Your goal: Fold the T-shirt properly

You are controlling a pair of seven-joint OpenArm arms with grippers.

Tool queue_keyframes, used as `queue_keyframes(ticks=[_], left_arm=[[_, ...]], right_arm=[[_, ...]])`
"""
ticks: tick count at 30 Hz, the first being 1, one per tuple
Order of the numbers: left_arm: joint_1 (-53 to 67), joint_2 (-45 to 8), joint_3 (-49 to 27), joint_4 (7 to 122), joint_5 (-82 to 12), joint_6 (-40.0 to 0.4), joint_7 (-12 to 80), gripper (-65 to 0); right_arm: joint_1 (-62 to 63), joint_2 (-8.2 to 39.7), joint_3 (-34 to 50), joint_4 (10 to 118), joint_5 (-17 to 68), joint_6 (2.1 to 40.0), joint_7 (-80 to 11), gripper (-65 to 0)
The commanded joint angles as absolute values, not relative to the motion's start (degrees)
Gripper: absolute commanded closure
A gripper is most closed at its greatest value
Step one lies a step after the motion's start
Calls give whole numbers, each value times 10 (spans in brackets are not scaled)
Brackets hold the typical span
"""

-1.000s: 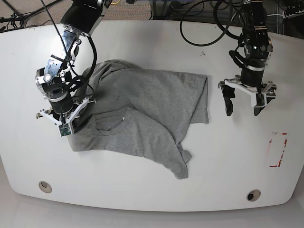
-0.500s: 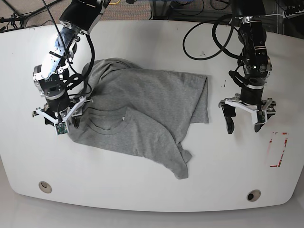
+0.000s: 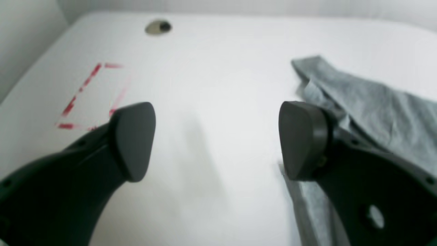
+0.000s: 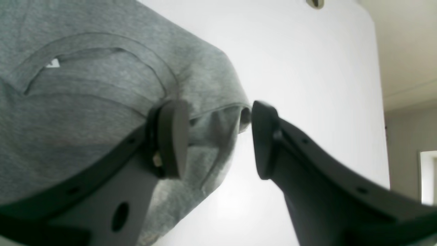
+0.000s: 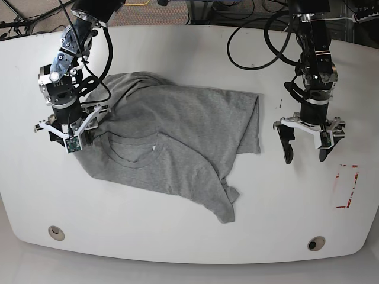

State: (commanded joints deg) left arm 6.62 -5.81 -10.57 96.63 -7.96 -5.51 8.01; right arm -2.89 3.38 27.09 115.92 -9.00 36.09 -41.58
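Note:
The grey T-shirt lies crumpled on the white table, its collar near the left and one sleeve trailing toward the front. My right gripper sits at the shirt's left edge. In the right wrist view its jaws stand partly apart, straddling a bunched hem of the T-shirt; the white neck tag shows inside the collar. My left gripper hovers open over bare table, right of the shirt. Nothing lies between its fingers, and the T-shirt is off to one side.
A red tape rectangle marks the table at the right, also visible as red tape in the left wrist view. Round holes sit near the front edge. Black cables loop at the back.
My right gripper has moved back and left along the shirt's left edge, and that edge now lies spread out more. The left gripper has shifted slightly forward and right, still open.

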Motion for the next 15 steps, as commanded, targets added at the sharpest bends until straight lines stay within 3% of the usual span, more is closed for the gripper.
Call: queue_keyframes(ticks=[9,15], left_arm=[[10,-53,-94,883,-80,-71,87,-528],[-18,-52,-102,849,-77,-111,105,-529]], right_arm=[[-62,30,270,1174,-55,366,-406,-368],[-72,27,270,1175,-42,367,-402,-371]])
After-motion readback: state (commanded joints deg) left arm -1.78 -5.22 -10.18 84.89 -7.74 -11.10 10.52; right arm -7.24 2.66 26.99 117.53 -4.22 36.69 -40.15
